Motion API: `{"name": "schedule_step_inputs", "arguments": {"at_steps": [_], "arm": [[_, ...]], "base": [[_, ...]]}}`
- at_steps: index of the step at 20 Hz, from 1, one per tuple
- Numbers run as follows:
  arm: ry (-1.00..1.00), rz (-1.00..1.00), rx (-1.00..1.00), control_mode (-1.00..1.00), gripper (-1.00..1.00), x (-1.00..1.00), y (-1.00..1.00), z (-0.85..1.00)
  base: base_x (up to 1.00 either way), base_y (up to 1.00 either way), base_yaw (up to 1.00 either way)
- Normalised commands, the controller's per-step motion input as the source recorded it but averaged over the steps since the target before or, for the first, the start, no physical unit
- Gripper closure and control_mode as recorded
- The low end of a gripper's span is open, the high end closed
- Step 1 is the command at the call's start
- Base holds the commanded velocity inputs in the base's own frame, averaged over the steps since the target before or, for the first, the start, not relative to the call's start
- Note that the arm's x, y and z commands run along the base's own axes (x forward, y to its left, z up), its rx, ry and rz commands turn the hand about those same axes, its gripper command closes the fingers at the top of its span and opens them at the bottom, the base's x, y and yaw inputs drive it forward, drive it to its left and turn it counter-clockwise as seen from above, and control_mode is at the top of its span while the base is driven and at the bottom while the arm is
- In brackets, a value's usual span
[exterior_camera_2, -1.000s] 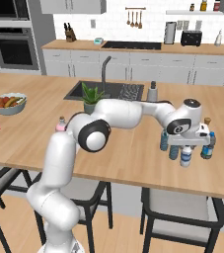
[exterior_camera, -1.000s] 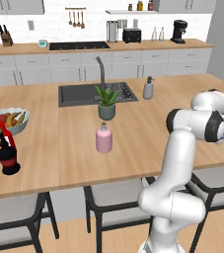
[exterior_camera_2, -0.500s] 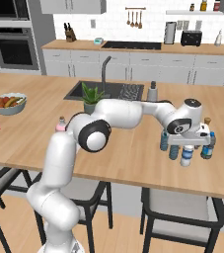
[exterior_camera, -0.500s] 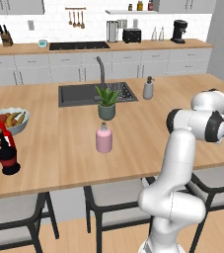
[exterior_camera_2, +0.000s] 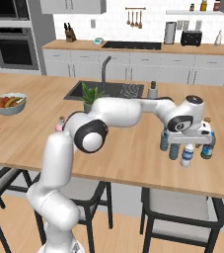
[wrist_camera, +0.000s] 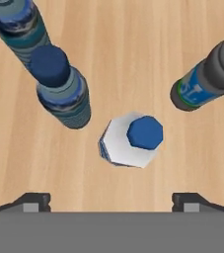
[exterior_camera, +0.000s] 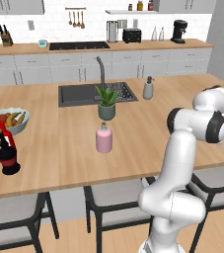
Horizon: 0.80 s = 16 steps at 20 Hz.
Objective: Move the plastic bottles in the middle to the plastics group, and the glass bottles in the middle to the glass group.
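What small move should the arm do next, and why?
Probably lift the gripper straight up. Its jaws stand open on either side of the white bottle with the blue cap, which stands upright on the counter among the blue-capped water bottles, already delivered. The pink glass bottle remains in the middle.

The arm [exterior_camera_2: 123,111] is built of glossy white, rounded links, thick and tube-like, that swell into bulbous housings at each joint. Dark, near-black discs and rings cap the joints, the largest a thick black ring around a pale centre on the shoulder housing [exterior_camera_2: 91,136]. The lower body is a stack of white, smoothly curved segments. The wrist ends in a white rounded head with a dark circular cap on top and a dark grey ring on its side. Below it sits the claw [exterior_camera_2: 187,143], a flat grey crossbar. Its two small finger tips [wrist_camera: 32,202] are dark charcoal with pale grey blocks.
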Motion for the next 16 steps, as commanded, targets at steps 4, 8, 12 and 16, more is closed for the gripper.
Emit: {"name": "schedule_step_inputs", "arguments": {"at_steps": [4,8,12,16], "arm": [[-0.02,0.03,0.00,-1.00,-1.00,-0.62,0.26,0.26],[-0.06,0.03,0.00,-1.00,-1.00,-0.59,0.52,0.05],[-0.19,0.00,0.04,-1.00,-1.00,-0.46,0.91,0.00],[-0.16,0.00,0.04,-1.00,-1.00,-0.32,0.88,0.00]], "base": [[0.00,0.00,0.00],[0.00,0.00,0.00],[0.00,0.00,0.00],[0.00,0.00,0.00]]}}
